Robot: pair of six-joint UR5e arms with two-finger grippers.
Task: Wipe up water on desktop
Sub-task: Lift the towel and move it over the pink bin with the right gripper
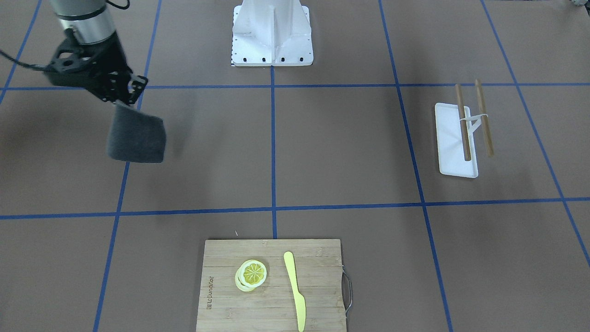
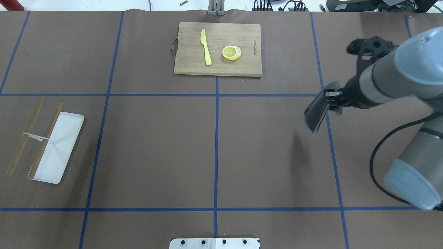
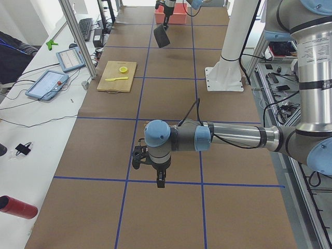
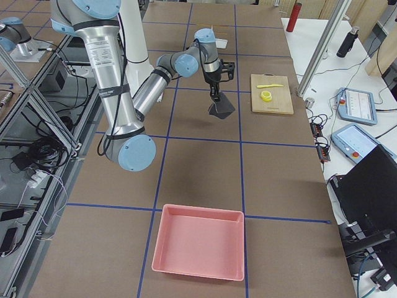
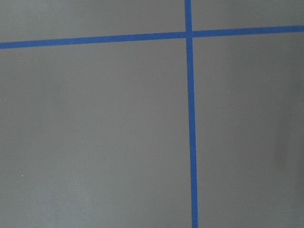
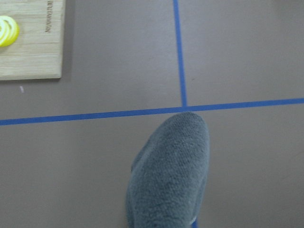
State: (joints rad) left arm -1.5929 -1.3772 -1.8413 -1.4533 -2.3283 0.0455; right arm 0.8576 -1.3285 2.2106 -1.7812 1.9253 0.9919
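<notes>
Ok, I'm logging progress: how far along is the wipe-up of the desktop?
Done: the right gripper has the grey cloth pinched. In hand: the cloth hangs above the desktop, not touching. To do: the wiping itself; no water shows in any view.

The worktop (image 1: 341, 152) is a broad, flat, matte brown surface; thin blue tape lines (image 1: 273, 152) cross it, forming a grid of large rectangles. It lies level.

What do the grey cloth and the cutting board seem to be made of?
The grey cloth looks like soft terry or microfibre fabric: fuzzy pile, hanging limp. The board looks like matte bamboo or wood: pale glued strips with grain.
</notes>
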